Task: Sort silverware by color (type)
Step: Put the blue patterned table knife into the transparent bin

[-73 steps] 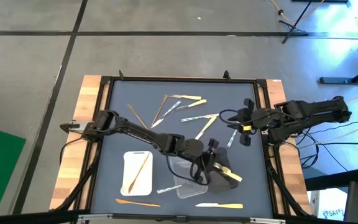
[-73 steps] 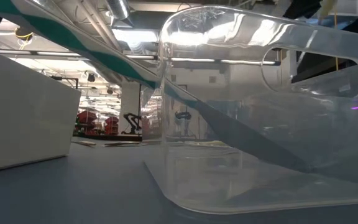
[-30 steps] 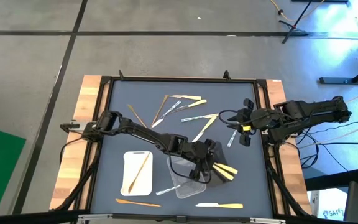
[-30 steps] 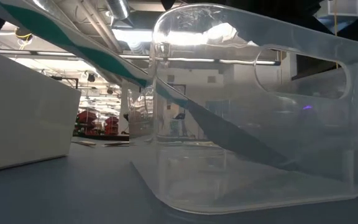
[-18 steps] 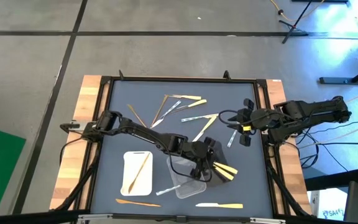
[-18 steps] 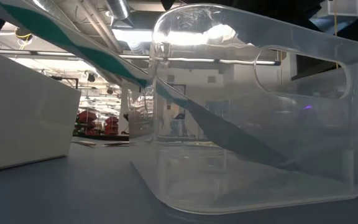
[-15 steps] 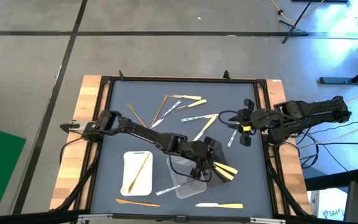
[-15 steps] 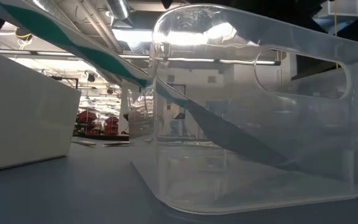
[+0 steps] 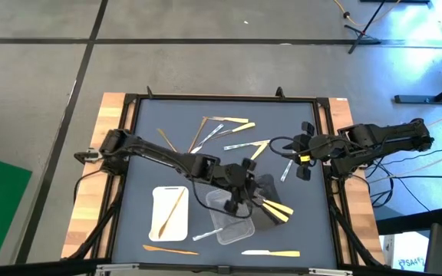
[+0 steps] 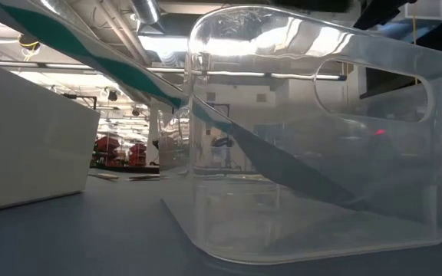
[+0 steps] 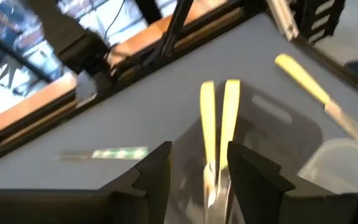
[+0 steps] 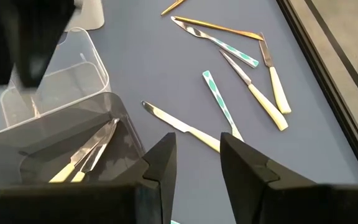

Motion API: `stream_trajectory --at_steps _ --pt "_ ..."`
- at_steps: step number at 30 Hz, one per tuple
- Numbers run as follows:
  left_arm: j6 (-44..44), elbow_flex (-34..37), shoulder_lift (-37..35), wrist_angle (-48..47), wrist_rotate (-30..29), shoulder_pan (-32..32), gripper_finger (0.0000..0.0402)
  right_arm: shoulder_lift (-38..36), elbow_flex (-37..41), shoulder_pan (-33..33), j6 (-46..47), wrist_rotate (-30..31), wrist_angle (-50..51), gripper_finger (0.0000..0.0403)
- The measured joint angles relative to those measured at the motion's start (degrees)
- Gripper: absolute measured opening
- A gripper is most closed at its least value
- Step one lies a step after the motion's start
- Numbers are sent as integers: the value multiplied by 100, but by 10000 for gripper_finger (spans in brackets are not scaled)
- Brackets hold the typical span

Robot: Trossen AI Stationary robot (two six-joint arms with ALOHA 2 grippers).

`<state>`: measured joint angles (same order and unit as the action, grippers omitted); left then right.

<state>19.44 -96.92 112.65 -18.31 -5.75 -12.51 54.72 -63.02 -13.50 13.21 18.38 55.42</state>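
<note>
I have pulled the left gripper back from the black tray, fingers now spread and empty; two cream-handled utensils lie in it. Right gripper waits beyond, half open.

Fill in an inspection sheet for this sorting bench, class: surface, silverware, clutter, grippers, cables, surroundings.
Surface: dark table top framed by wood rails.
Silverware: yellow-handled pieces in the black tray; one wooden piece in the white tray; loose utensils at the far side; more along the near edge.
Clutter: clear tray between the other two.
Grippers: left gripper open above the clear and black trays; right gripper waits, open and empty, at the table's right edge.
Cables: a black loop on the right arm.
Surroundings: concrete floor, stand legs, no person seen.
</note>
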Motion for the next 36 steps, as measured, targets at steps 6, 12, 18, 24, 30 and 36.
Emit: stream_trajectory --at_steps 6,12,18,24,30,36 --pt "-311 0 -757 -1131 -440 9 149 0 0 2 0 0 18 111" --pt "-633 3 -1563 -2302 -748 136 149 26 -2 1 -11 1 18 114" --pt "-1305 996 -2753 -2297 -785 309 149 141 -4 2 -301 0 44 160" --pt "-2092 2665 -4019 -1416 -1339 308 149 339 -4 14 -797 19 382 196" --pt "-2714 3905 -4877 -705 -1519 308 149 657 -4 505 -1075 -216 1111 190" --pt "-2999 4621 -5187 -163 -1717 308 149 1086 -4 1043 -1617 -769 1665 175"
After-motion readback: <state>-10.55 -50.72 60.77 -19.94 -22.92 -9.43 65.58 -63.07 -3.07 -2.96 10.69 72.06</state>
